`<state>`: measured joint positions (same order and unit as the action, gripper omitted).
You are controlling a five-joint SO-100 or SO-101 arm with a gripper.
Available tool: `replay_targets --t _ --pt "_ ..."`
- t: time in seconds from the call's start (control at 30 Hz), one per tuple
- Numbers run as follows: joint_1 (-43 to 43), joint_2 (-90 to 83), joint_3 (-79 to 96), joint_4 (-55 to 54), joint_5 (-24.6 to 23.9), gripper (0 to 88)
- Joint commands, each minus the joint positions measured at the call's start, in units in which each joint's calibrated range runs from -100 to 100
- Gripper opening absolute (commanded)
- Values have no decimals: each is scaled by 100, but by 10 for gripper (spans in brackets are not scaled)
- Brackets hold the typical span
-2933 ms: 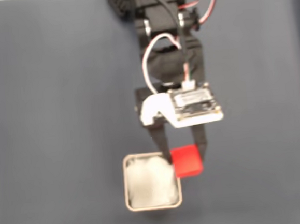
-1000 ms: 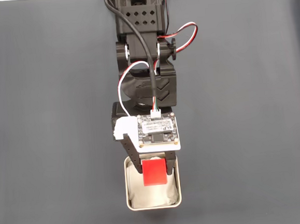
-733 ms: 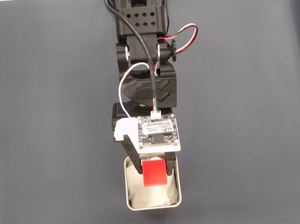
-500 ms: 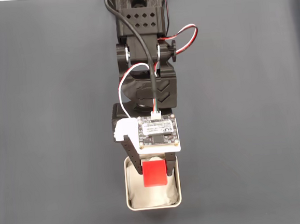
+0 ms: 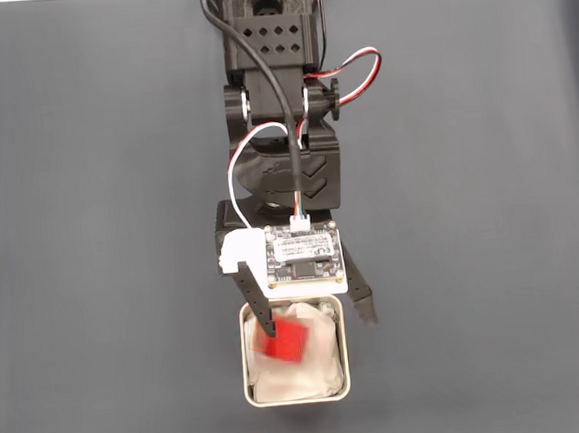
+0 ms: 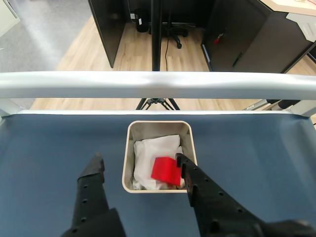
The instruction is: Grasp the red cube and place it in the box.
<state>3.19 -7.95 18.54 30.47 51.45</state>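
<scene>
Fixed view first: the arm comes down the middle of the frame and its gripper (image 5: pixel 316 322) sits right over the box (image 5: pixel 251 392), low centre. The fingers are spread wide apart, holding nothing, one inside the box and the other out past its right rim. The red cube (image 5: pixel 282 343) looks blurry and tilted over the white paper lining (image 5: pixel 307 376), so my guess is it's dropping in or just landed. Makes sense to let go straight above the tin. The worktop (image 5: pixel 91 242) is a plain dark grey mat.

Wrist view: the box (image 6: pixel 129 143) is dead centre, the red cube (image 6: pixel 165 171) inside it at the right, leaning on the crumpled lining (image 6: pixel 148 150) and right beside one finger. The gripper (image 6: pixel 138 165) is open. Past the worktop (image 6: pixel 44 143) there's a metal rail (image 6: pixel 158 84), then wooden floor (image 6: pixel 133 54) and dark furniture (image 6: pixel 237 29).
</scene>
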Motion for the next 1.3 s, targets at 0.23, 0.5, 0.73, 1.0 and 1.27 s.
replay_targets --t 0.23,0.5,0.73,1.0,1.27 --pt "29 -81 -1 -113 44 383" --pt "15 -98 -1 -145 49 385" --pt "15 -124 8 -153 44 385" --pt "8 -150 35 -178 20 383" --pt "1 -306 44 -211 -83 246"
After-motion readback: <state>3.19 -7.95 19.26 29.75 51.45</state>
